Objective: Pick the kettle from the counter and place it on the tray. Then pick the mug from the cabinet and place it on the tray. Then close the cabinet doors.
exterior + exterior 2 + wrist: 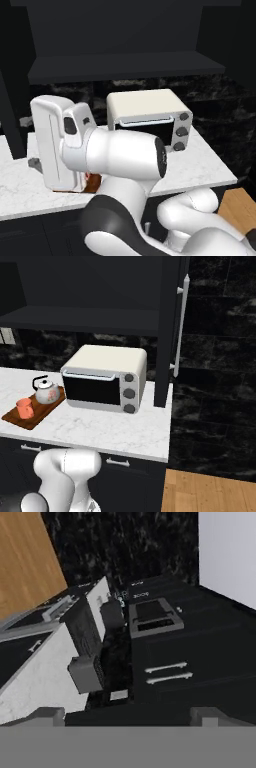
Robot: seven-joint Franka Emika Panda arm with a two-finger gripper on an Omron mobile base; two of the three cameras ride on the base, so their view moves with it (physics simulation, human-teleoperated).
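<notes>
At lower left of the right base view, kettle (47,392) and mug (24,408) sit on the tray (30,418). Remaining: the rigid cabinet door (169,331), probably best pushed near its long handle (180,326). Gripper (128,717) jaws spread, empty.

Rolled, tilted look across a kitchen. White marble-look counter (40,682) at lower left, small grey box-shaped item (86,673) at its edge. Wooden floor (25,562) upper left. Black units (200,647) centre-right, two silver handles (167,672). White wall (227,552) upper right.
</notes>
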